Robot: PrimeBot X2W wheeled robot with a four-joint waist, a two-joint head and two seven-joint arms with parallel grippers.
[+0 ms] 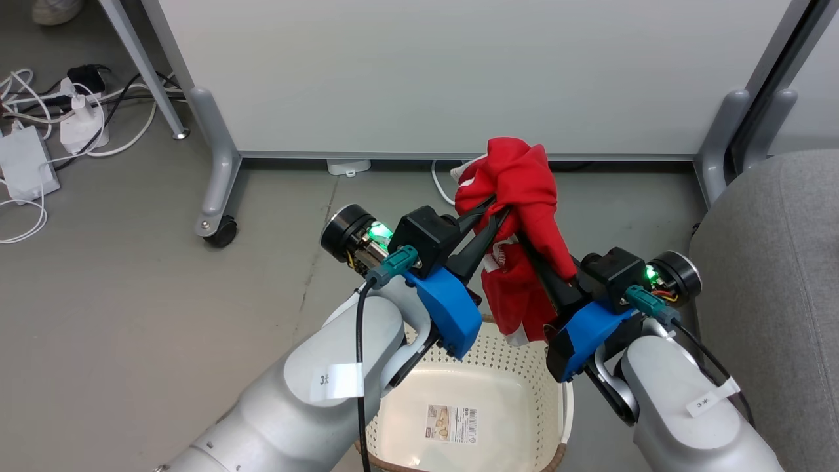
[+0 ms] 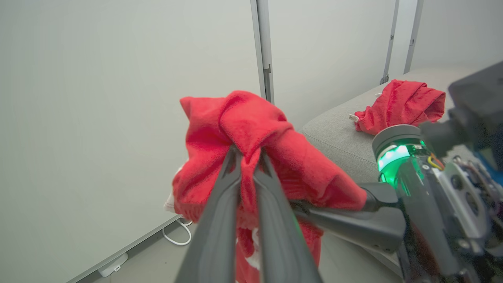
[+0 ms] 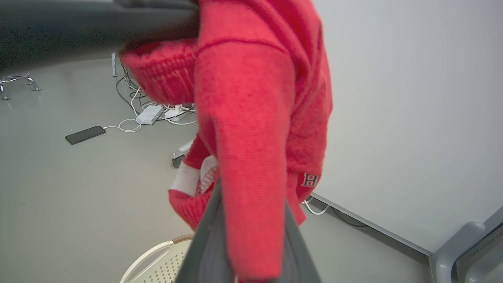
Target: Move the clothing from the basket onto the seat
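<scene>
One piece of red clothing hangs bunched above the cream basket, whose inside shows just a label. My left gripper is shut on its upper fold, seen close in the left wrist view. My right gripper reaches in from the right and is shut on a hanging sleeve, which runs down between its fingers. A second red garment lies on the light-grey seat, which also shows at the right of the head view.
A pale partition panel on wheeled feet stands just behind the basket. Cables and power adapters lie on the grey floor at the far left. A dark phone lies on the floor.
</scene>
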